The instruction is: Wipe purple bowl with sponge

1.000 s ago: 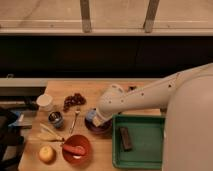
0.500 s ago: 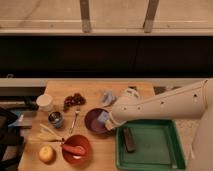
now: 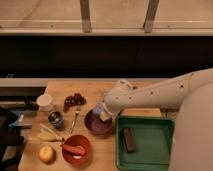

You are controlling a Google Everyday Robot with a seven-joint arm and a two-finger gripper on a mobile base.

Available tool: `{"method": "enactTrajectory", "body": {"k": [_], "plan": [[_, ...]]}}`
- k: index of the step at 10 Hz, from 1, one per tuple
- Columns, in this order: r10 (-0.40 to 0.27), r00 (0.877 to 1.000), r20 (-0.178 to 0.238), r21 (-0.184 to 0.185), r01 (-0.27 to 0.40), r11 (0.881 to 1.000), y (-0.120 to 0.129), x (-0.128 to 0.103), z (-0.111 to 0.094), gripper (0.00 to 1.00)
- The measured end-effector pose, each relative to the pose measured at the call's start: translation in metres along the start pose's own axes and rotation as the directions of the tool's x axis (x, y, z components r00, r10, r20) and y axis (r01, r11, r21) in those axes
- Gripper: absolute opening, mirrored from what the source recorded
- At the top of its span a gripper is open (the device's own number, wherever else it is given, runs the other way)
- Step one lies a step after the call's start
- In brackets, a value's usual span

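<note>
Your robot's white arm reaches in from the right over a wooden counter (image 3: 95,89). The gripper (image 3: 103,114) sits low over the right side of the purple bowl (image 3: 94,127), near the counter's middle. A pale patch below it may be the sponge (image 3: 105,118). You cannot tell whether the shut gripper is pinching anything. A green tray (image 3: 150,147) lies just right of the bowl, and a red bowl (image 3: 76,149) sits to its front left.

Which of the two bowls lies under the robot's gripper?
The round purple bowl beside the green plastic tray; the gripper hangs over it. The round red bowl sits apart.
</note>
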Motion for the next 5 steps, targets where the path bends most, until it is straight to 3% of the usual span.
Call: {"method": "enactTrajectory", "body": {"k": [2,5], "plan": [[-0.032,0.999,0.013,-0.011,0.032,0.999,0.004,-0.026,0.007,0.00],[-0.054,0.998,0.015,0.000,0.054,0.999,0.023,-0.019,0.004,0.00]]}}
